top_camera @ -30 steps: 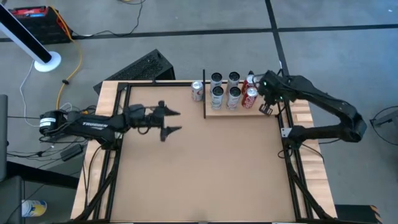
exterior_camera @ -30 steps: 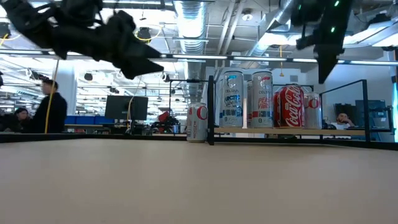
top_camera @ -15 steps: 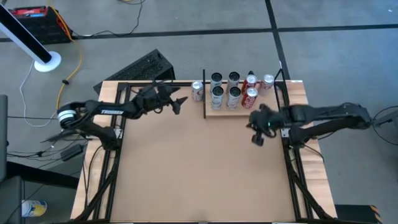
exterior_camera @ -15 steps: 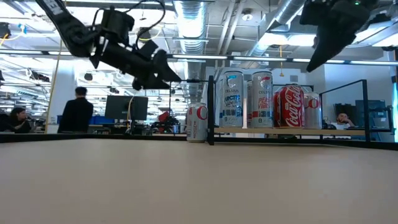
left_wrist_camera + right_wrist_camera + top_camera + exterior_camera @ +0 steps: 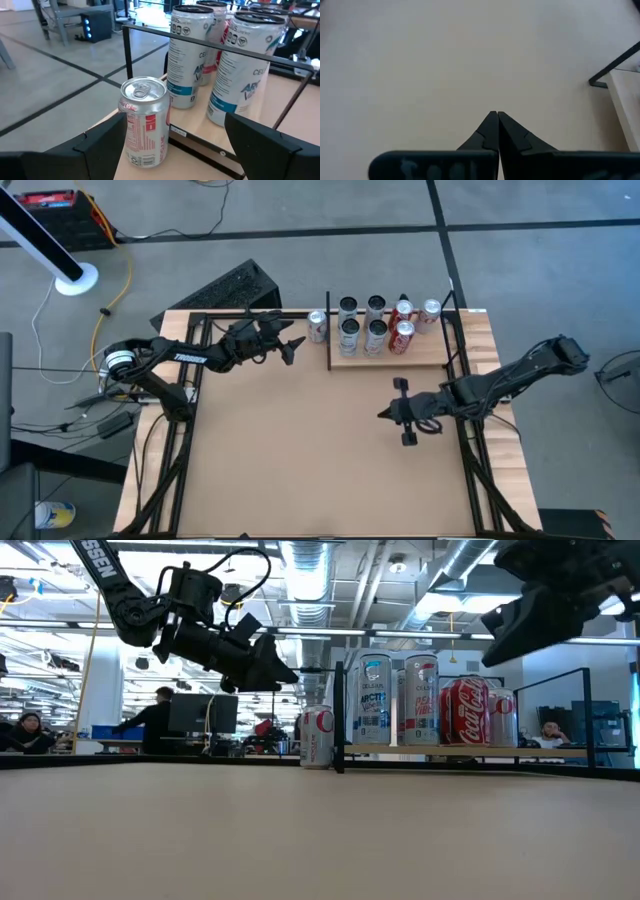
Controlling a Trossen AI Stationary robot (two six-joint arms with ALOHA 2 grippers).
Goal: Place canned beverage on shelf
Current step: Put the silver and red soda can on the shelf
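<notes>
A silver and red can [image 5: 317,326] stands upright on its base on the tabletop, just left of the shelf's black post [image 5: 328,330]. The shelf [image 5: 395,360] is a pale wood board at the table's far edge and carries several upright cans [image 5: 375,330], silver-blue and red. My left gripper [image 5: 293,345] is open, raised above the table, just left of the lone can. In the left wrist view the can [image 5: 145,122] shows between my two spread fingers [image 5: 102,142], apart from both. My right gripper [image 5: 383,415] is shut and empty above the table's right middle.
Black frame rails run along the table's left [image 5: 185,410] and right [image 5: 470,440] sides. A large black box lies on the floor beyond the far edge. In the low view people [image 5: 160,720] show in the room behind. Bare tabletop [image 5: 300,450] fills the middle and near side.
My left gripper has gone toward the far edge and to the right, up to the lone can. My right gripper has gone from the shelf's right end toward the near edge and the left, out over the table. The cans have stayed put.
</notes>
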